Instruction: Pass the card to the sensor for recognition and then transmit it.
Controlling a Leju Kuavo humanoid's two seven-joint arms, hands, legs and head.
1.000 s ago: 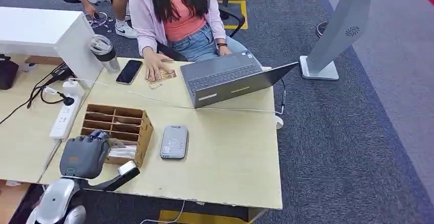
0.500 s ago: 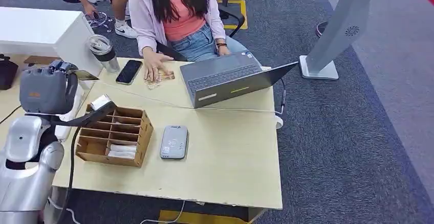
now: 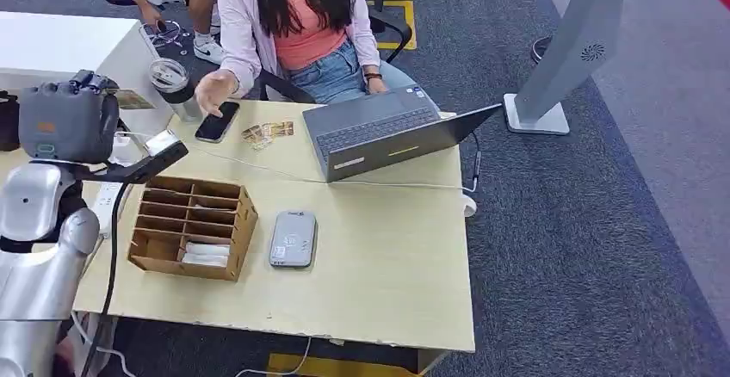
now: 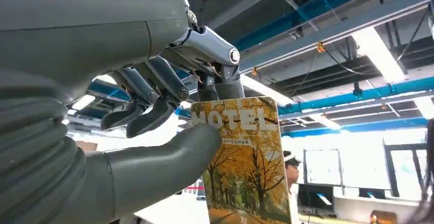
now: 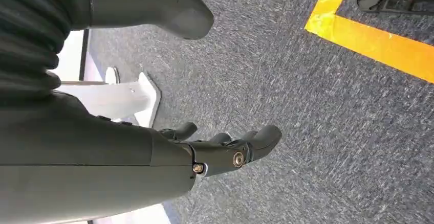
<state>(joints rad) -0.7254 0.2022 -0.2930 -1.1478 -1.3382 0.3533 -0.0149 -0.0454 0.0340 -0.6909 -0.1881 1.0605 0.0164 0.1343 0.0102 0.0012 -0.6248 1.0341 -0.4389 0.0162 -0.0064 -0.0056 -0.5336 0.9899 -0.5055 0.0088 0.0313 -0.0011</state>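
Raised higher since a moment ago, left hand (image 4: 153, 101) pinches the hotel card (image 4: 244, 162) between thumb and fingers, up beyond the counter's (image 3: 379, 256) left edge; right hand (image 5: 225, 147) hangs with fingers apart, holding nothing.

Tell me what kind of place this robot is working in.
Probably an office or lab set up as a mock hotel check-in: a desk with a laptop, a grey card reader and a wooden card organizer, and the left hand holds a card printed HOTEL.
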